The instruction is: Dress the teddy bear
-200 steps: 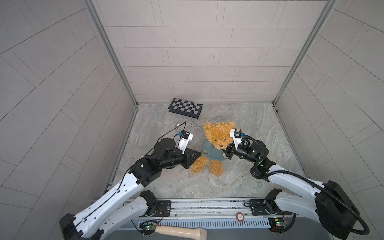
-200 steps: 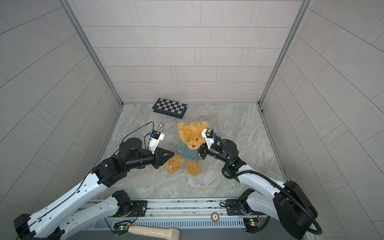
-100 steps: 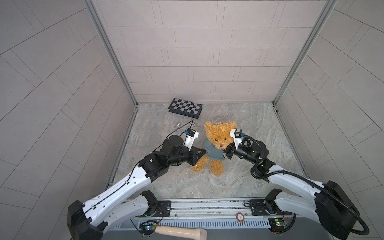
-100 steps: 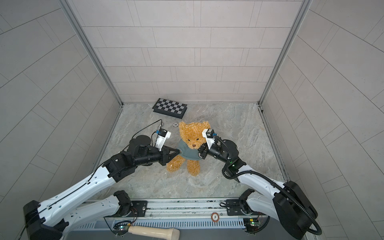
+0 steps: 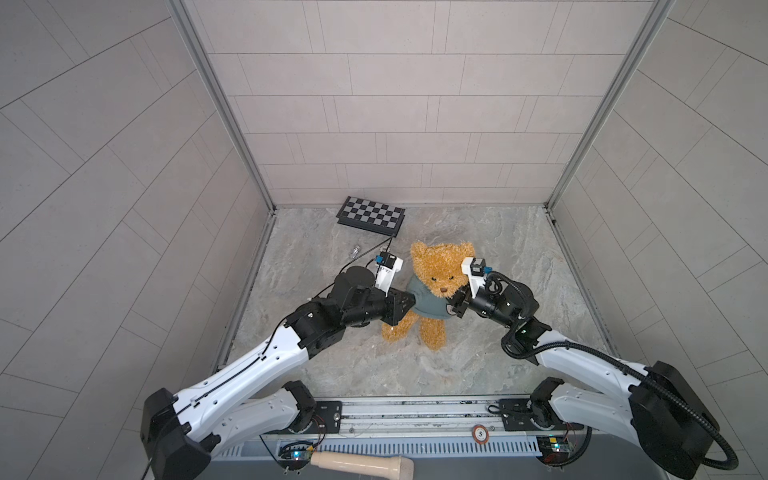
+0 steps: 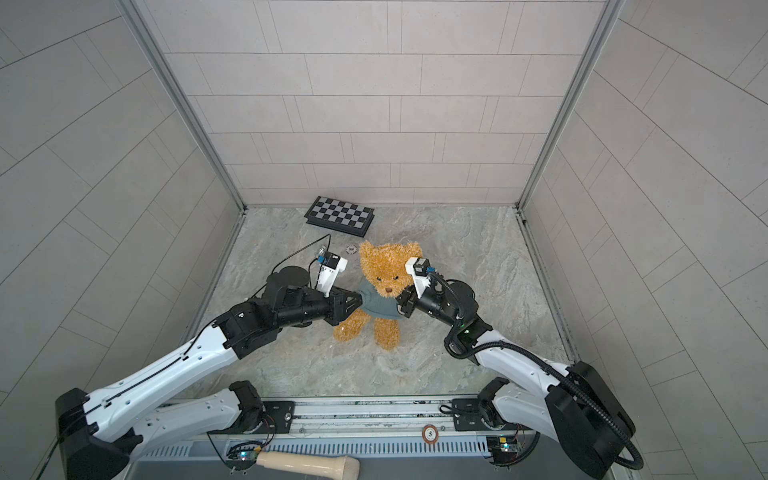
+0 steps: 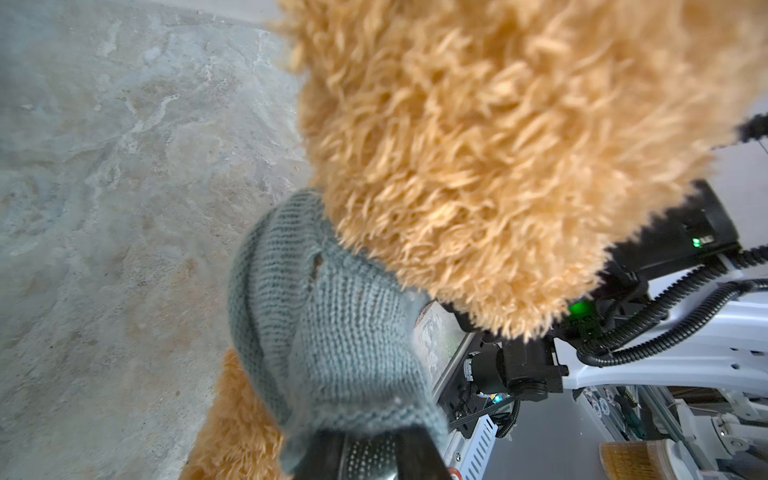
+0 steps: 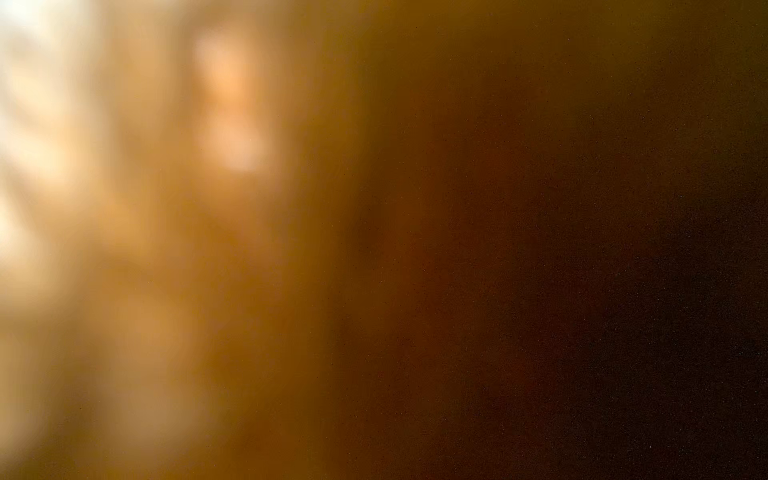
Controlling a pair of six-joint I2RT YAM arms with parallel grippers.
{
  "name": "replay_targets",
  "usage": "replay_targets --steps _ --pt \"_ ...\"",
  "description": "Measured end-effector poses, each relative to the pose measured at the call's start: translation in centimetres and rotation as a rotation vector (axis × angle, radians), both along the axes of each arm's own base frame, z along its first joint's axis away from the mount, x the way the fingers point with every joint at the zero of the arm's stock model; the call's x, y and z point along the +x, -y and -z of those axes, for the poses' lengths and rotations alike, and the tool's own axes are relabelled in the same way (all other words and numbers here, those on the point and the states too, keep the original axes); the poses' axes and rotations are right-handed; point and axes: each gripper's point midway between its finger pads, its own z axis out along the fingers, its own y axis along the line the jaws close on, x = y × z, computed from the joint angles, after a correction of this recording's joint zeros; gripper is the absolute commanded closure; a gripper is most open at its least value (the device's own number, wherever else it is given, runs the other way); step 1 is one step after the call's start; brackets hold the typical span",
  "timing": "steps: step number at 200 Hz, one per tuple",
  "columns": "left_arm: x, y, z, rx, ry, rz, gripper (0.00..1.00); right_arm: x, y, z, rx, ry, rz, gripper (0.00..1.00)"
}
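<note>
The teddy bear sits upright mid-floor in both top views, wearing a grey-blue knitted sweater. My left gripper presses into the sweater's left side. In the left wrist view the sweater's hem drapes over the left gripper, hiding its tips below the bear's fur. My right gripper is shut on the sweater's right edge beside a small patch. The right wrist view shows only blurred fur.
A checkerboard lies by the back wall. A small clear object and a round chip rest behind the left wrist. A wooden handle lies below the front rail. Tiled walls enclose three sides.
My left arm has reached right, bringing its gripper from beside the bear up against the sweater. The right arm and the bear have stayed put.
</note>
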Motion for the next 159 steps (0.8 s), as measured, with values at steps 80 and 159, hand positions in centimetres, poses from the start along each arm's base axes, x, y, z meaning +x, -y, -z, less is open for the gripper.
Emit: replay_targets --steps 80,159 --pt "1.1 1.2 0.3 0.014 -0.003 -0.020 0.50 0.1 0.3 -0.2 0.034 0.005 0.014 1.00" --pt "2.7 2.1 1.6 0.034 -0.003 -0.055 0.52 0.8 0.7 0.3 0.061 -0.017 0.041 1.00"
